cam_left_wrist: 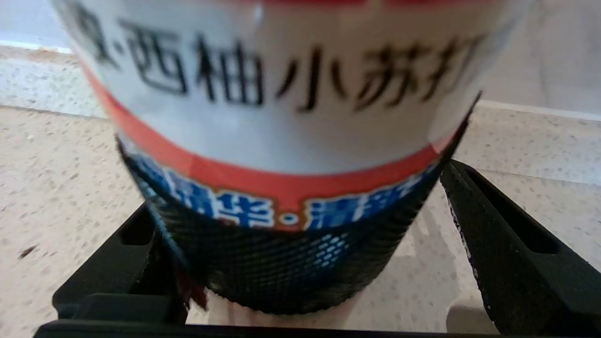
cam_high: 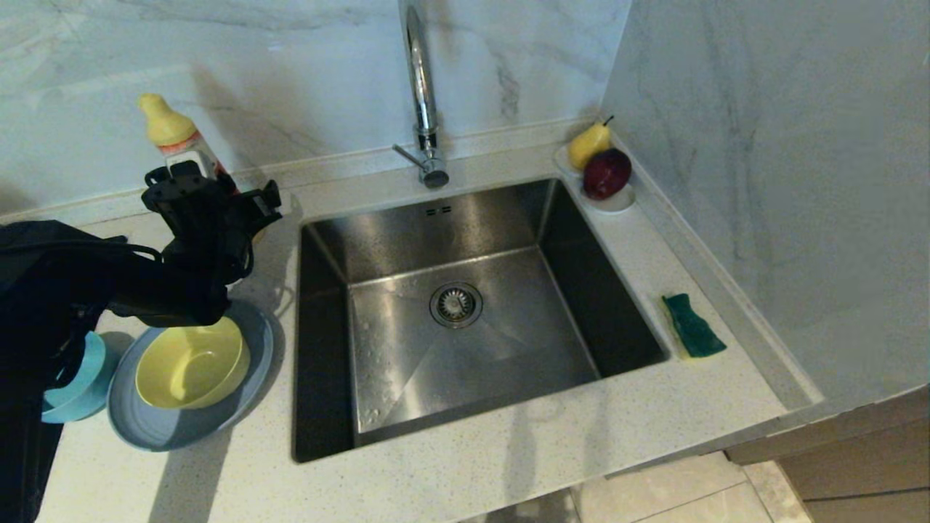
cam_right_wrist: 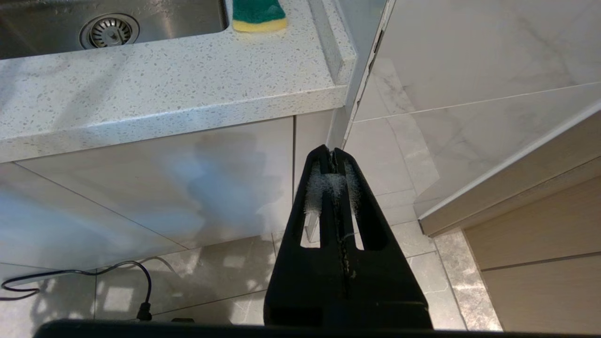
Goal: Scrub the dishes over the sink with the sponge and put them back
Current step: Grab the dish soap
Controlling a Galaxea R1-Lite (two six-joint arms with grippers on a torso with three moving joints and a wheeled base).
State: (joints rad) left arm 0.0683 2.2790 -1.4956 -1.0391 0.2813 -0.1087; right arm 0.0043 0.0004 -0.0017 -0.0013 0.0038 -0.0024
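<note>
My left gripper [cam_high: 211,190] is up over the countertop [cam_high: 508,450] left of the sink [cam_high: 465,312], fingers spread wide, right at the dish soap bottle [cam_high: 174,134] by the back wall. In the left wrist view the bottle [cam_left_wrist: 281,117] sits between my two black fingers [cam_left_wrist: 507,244]; there is a gap to the one on the far side, and whether the other touches it I cannot tell. Bottle label white with a red band and blue print, Chinese text.

Dishes are on the counter left of the sink, below my left arm: yellow bowl [cam_high: 190,367] sits in the grey-blue plate [cam_high: 182,428], teal-blue bowl [cam_high: 76,388] just beside the plate's left edge, partly hidden by my arm.

Sponge [cam_high: 694,327], green face up, lies on the counter just right of the sink's right rim; it also shows in the right wrist view [cam_right_wrist: 258,14]. Drain strainer [cam_high: 455,304] in the basin middle, chrome faucet [cam_high: 421,94] behind the sink. Small white dish [cam_high: 617,200] at the back right corner with a yellow pear [cam_high: 587,145] and a dark red apple [cam_high: 607,173].

My right gripper [cam_right_wrist: 334,159] hangs parked below counter level, in front of the cabinet, over the tiled floor, fingers pressed together, holding nothing. A black cable [cam_right_wrist: 94,272] lies on the floor.
</note>
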